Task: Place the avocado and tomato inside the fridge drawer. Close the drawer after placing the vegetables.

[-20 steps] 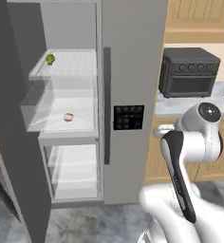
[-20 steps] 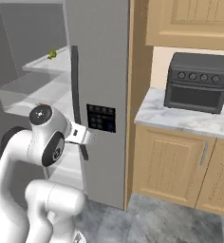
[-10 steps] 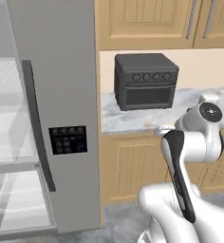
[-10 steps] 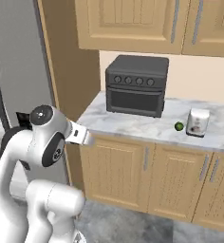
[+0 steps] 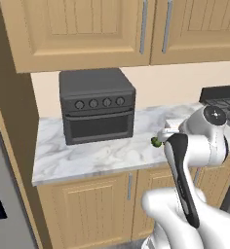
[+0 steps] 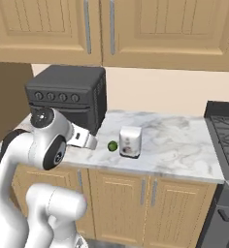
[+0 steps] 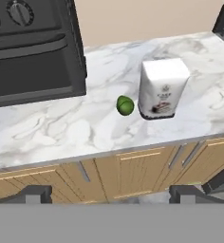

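Avocado (image 7: 125, 105) lies just beside a white bag (image 7: 161, 88) in hand view; tool (image 7: 112, 193) spread wide.

Soft, even, slightly blurry rendering

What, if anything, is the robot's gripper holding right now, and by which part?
Nothing is held. The gripper is open and empty, its fingertips wide apart, short of the marble counter. The avocado lies untouched there beside a white bag.

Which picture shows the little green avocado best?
The hand view: the avocado lies whole on the marble counter, beside a white bag. The right base view shows it small; in the left base view it peeks out beside the arm.
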Controlling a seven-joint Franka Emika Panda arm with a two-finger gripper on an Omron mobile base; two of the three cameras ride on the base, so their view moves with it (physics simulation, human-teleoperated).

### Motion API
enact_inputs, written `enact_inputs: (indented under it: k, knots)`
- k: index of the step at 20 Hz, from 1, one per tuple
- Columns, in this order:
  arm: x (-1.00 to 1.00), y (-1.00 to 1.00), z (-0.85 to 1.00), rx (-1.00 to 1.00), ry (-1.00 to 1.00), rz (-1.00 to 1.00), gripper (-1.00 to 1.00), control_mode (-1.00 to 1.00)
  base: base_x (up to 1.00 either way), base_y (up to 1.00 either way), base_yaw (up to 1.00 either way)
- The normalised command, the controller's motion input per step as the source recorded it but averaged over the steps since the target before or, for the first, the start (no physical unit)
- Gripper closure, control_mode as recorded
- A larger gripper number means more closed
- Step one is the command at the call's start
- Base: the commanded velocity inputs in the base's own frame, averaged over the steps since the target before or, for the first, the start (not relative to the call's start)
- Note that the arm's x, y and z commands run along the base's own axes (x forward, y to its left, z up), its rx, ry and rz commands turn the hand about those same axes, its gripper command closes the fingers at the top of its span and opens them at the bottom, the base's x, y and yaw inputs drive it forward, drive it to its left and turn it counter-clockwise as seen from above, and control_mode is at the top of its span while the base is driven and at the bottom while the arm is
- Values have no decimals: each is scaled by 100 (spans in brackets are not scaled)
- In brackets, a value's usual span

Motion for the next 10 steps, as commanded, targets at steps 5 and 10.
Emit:
enact_inputs:
  k: [5,10]
  knots:
    - [0,0,0,0,0,0,-100,100,31,-18,-11]
    - [26,6,-14,0,0,5,-100,-100,5,6,0]
